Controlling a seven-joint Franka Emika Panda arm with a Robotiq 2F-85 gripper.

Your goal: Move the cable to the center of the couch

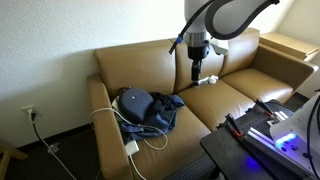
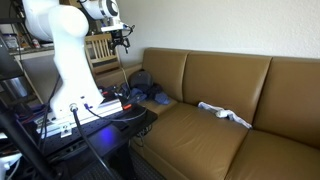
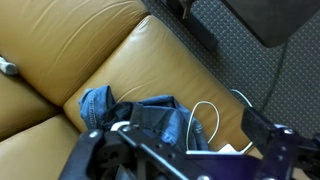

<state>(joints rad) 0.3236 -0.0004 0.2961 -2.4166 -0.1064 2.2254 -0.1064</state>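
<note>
My gripper is spread wide, its two dark fingers far apart in the wrist view with nothing between them, so it has hold of nothing. In an exterior view the gripper hangs fingers-down in the air over the end seat of the couch, clear of the leather. On the middle seat, well away from it, lies a small pale thing; I cannot tell what it is, though it shows as a crumpled white shape in an exterior view. On the end seat, right below the gripper, lies some blue denim clothing, which the wrist view shows below the fingers as bunched blue fabric. The cable lies beside that clothing, a thin white loop on the tan seat, not at the couch's center. In an exterior view it trails over the armrest and round the clothing, and its white block rests near the front edge of that end seat. Beyond the far armrest, a black cord hangs from a wall outlet. At the couch's other end stands a light wooden side table.
</note>
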